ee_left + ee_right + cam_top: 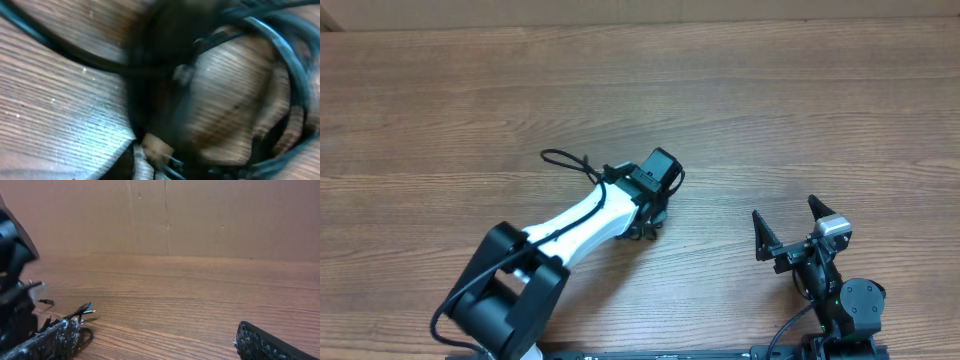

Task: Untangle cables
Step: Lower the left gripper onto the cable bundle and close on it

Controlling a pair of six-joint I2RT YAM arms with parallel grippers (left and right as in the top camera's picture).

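Observation:
The cables (642, 233) lie bunched on the wooden table under my left gripper (647, 226), which points down into the bunch. One thin black loop (563, 158) trails out to the upper left beside the arm. The left wrist view is blurred and pressed close to dark cords (280, 55) over the wood, so the jaws cannot be made out. My right gripper (785, 212) stands open near the front right, nothing between its fingers (55, 340). In the right wrist view the cable ends (84, 311) stick out at the left.
The left arm's white link and black base (510, 290) stretch from the front left toward the bunch. A brown cardboard wall (200, 215) closes the far side of the table (800, 100).

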